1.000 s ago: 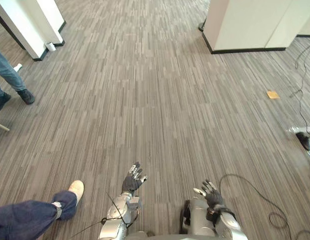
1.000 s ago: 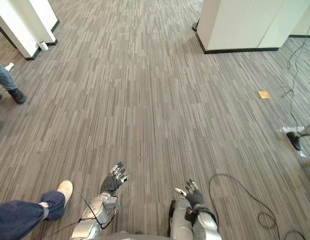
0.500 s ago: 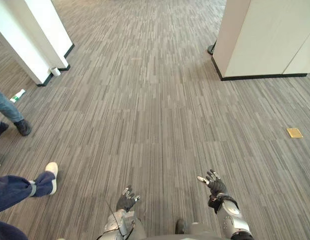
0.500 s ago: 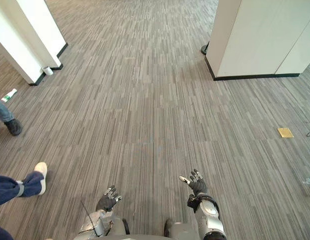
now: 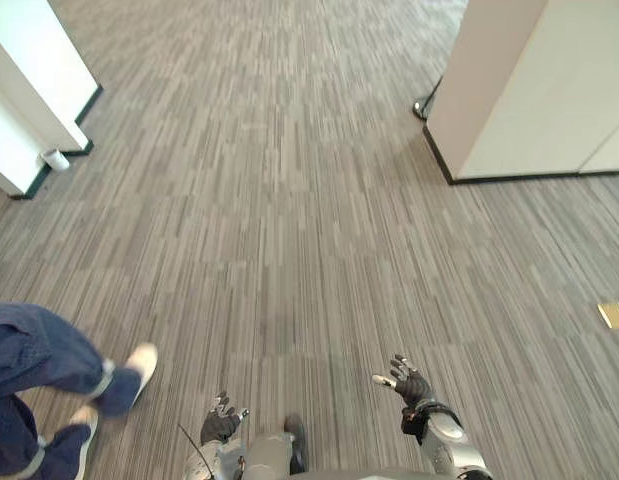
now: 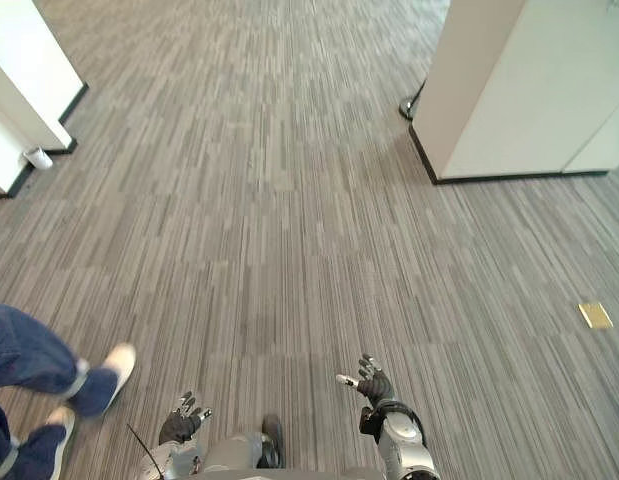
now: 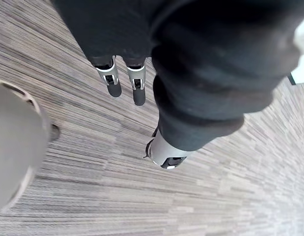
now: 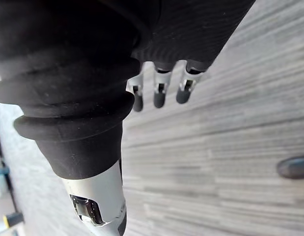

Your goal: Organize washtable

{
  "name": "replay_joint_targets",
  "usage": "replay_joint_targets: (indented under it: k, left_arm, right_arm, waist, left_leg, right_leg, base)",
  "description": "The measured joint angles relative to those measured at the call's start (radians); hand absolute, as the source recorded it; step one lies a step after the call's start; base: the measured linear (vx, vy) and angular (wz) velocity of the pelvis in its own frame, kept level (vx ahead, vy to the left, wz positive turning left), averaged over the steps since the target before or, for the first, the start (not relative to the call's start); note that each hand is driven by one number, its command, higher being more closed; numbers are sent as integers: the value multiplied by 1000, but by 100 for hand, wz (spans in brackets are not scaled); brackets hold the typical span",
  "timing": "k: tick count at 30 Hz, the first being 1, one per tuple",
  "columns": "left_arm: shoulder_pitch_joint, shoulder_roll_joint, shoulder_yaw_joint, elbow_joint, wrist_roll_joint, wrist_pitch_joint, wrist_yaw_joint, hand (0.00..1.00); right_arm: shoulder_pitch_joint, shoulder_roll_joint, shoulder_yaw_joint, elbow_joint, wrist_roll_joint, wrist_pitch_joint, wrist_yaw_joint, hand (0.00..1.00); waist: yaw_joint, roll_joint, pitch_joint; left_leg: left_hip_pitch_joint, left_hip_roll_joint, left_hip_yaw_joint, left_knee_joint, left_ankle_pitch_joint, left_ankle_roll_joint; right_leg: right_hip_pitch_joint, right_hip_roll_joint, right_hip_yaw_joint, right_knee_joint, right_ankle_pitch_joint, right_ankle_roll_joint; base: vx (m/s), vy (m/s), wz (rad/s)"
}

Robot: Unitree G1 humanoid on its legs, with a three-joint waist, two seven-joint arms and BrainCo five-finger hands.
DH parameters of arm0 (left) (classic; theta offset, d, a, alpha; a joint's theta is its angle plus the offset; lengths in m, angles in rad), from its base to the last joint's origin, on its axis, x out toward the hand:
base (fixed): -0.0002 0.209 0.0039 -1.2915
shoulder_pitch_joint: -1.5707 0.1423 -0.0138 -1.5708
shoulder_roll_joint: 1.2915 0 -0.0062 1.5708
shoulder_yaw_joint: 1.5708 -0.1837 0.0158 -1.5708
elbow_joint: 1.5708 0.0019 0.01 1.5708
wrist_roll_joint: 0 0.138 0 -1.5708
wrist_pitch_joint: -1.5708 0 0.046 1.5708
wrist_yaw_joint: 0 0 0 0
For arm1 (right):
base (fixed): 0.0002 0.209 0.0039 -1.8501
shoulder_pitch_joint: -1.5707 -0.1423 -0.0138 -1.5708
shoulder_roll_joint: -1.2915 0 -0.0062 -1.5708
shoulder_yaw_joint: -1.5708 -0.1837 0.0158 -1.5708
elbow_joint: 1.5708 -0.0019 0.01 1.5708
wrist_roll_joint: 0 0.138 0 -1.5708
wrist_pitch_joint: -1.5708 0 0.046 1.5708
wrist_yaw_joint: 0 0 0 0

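The left hand [image 5: 221, 424] keeps its fingers [image 7: 113, 84] straight and slightly spread, thumb apart, holding nothing, low over the striped grey floor [image 5: 289, 220]. The right hand [image 5: 409, 385] likewise has loose, spread fingers [image 8: 159, 94] with the thumb out sideways, empty above the floor. Near the left hand, a person's legs [image 5: 34, 365] in blue jeans and pale shoes are on the floor. Farther out, a white pillar [image 5: 29, 90] rises on the left with a small white cylinder [image 5: 55, 159] at its base. A pale cabinet [image 5: 534, 90] stands on the right, and a yellow square [image 5: 613, 315] lies well apart from it.
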Motion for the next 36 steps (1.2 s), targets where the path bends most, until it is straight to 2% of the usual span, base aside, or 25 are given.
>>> replay_joint_targets:
  k: [1,4,6,7,8,9,10,12,13,14,15,17,18,20,23,25,26,27,28,30,31,32,33,34,36]
  left_arm:
    - [-14,6,-29,-2,0,0,-1,0]
    - [-88,33,-77,-5,0,-1,-9,0]
    - [-133,38,-93,-5,7,-2,-11,0]
    - [-143,39,-108,-7,17,-8,-17,0]
    - [-152,46,-118,-7,18,-11,-22,0]
    - [-150,41,-120,-4,18,-11,-23,0]
    - [-144,27,-132,7,18,-11,-22,0]
    - [-118,3,-138,36,18,-12,-23,0]
    - [-100,-11,-137,50,18,-6,-23,0]
    - [-88,-18,-136,54,16,-1,-23,0]
    - [-87,-18,-135,54,15,2,-24,0]
    - [-78,-14,-101,51,14,3,-25,0]
    - [-71,-12,-97,44,15,3,-24,0]
    - [-48,-9,-77,6,12,0,-26,0]
    - [-45,-8,-49,-6,6,-1,-24,0]
    - [-23,-22,-30,-12,7,0,-23,0]
    - [-5,-38,-15,-17,8,1,-19,0]
    - [1,-37,-4,-15,8,2,-19,0]
    - [3,-37,16,-12,7,3,-16,0]
    - [13,-31,40,-20,6,-4,-5,0]
    - [5,-10,49,-20,7,-6,0,0]
    - [0,0,45,-5,7,0,0,0]
    - [-3,1,41,4,7,1,0,0]
    - [-7,4,35,14,11,5,0,0]
    - [-14,9,-1,18,15,5,0,0]
  right_arm:
    - [17,-1,-3,-12,0,-1,1,0]
    - [77,0,-21,-42,1,1,11,0]
    - [92,-2,-62,-38,12,1,9,0]
    - [95,0,-86,-37,23,1,8,0]
    - [102,2,-94,-38,32,1,2,0]
    - [104,-2,-95,-36,40,2,-2,0]
    - [106,-8,-103,-37,43,4,-5,0]
    - [92,-14,-132,-41,46,2,-3,0]
    - [81,-23,-135,-41,46,3,-7,0]
    - [65,-18,-130,-40,47,4,-11,0]
    - [54,-16,-130,-39,48,5,-17,0]
    - [27,5,-123,-41,49,5,-31,0]
    - [23,3,-119,-48,50,4,-31,0]
    - [15,2,-101,-86,59,0,-29,0]
    - [-7,-25,-83,-98,62,0,-26,0]
    - [3,-35,-83,-104,61,0,-26,0]
    - [18,-48,-86,-100,61,1,-26,0]
    - [25,-48,-86,-92,61,1,-26,0]
    - [36,-47,-86,-75,61,2,-25,0]
    - [42,-26,-86,-52,57,4,-25,0]
    - [40,-7,-86,-35,57,4,-25,0]
    - [39,1,-81,-17,57,10,-23,0]
    - [36,5,-80,-10,57,11,-23,0]
    - [27,5,-73,1,57,10,-21,0]
    - [26,-2,-75,-1,57,7,-20,0]
  waist:
    - [-24,27,9]
    - [-81,13,30]
    - [-103,2,42]
    - [-121,-17,44]
    - [-124,-45,42]
    - [-121,-45,43]
    - [-121,-28,33]
    - [-113,52,32]
    - [-104,104,32]
    - [-86,120,42]
    - [-78,133,50]
    - [-43,87,86]
    - [-34,69,86]
    - [-24,48,84]
    - [-8,50,83]
    - [-6,74,68]
    - [-2,99,50]
    - [3,100,41]
    - [19,80,13]
    - [19,23,-22]
    - [12,-24,-16]
    - [4,-36,-15]
    - [-6,-35,-13]
    - [-14,-12,3]
    - [-29,23,14]
  left_leg:
    - [76,0,-26,-52,-20,-3]
    - [186,-1,-93,-80,-71,-15]
    - [250,3,-131,-97,-113,-23]
    - [296,-5,-153,-123,-117,-29]
    - [337,-22,-180,-116,-131,-50]
    - [354,-20,-190,-95,-147,-64]
    - [347,15,-202,7,-161,-58]
    - [225,91,-202,353,-113,-134]
    - [124,163,-204,586,57,-255]
    - [30,233,-177,806,143,-282]
    - [-8,265,-155,910,134,-267]
    - [-117,320,-50,1101,48,-146]
    - [-151,319,-24,1090,37,-132]
    - [-265,307,29,946,19,-119]
    - [-363,253,70,434,16,-147]
    - [-364,220,46,34,105,-246]
    - [-378,217,41,-25,121,-226]
    - [-373,208,37,1,196,-167]
    - [-367,182,43,21,257,-117]
    - [-348,114,52,70,242,-46]
    - [-312,64,68,113,168,-11]
    - [-258,35,66,137,97,4]
    - [-223,24,61,133,70,9]
    - [-108,7,47,90,21,8]
    - [17,6,25,15,-2,5]
  right_leg:
    - [-76,18,-57,-2,-59,-7]
    - [-230,61,-122,-236,-118,27]
    - [-277,83,-135,-588,-47,52]
    - [-276,75,-143,-826,23,99]
    - [-300,56,-127,-877,37,98]
    - [-303,63,-101,-853,92,52]
    - [-298,91,-82,-792,181,-27]
    - [-265,126,-114,-714,149,-67]
    - [-219,175,-131,-701,85,-89]
    - [-153,220,-128,-710,33,-113]
    - [-103,239,-127,-724,12,-120]
    - [108,269,-88,-819,-37,-129]
    - [147,269,-77,-848,-39,-120]
    - [239,271,-49,-931,-51,-102]
    - [341,265,-12,-1012,-81,-55]
    - [414,261,8,-1047,-139,-16]
    - [468,258,27,-1054,-181,29]
    - [480,239,33,-1026,-205,49]
    - [451,199,35,-941,-229,80]
    - [320,106,58,-615,-222,80]
    - [238,46,82,-387,-123,80]
    - [175,17,94,-213,91,100]
    - [142,6,91,-135,119,95]
    - [56,-5,56,7,42,24]
    - [-13,9,-19,20,-42,0]
  base:
    - [717,22,38]
    - [623,-123,75]
    - [658,-254,81]
    - [694,-334,94]
    - [707,-360,94]
    - [758,-396,68]
    - [764,-449,38]
    - [736,-445,10]
    - [905,-460,-30]
    - [914,-443,-33]
    - [896,-420,-33]
    - [601,-274,-37]
    - [609,-261,-44]
    - [608,-216,-42]
    - [667,-90,-47]
    - [772,55,-48]
    - [732,136,-53]
    - [753,198,-52]
    - [760,221,-40]
    - [787,213,-20]
    - [815,172,23]
    - [787,149,31]
    - [888,135,19]
    - [709,102,4]
    - [685,83,18]
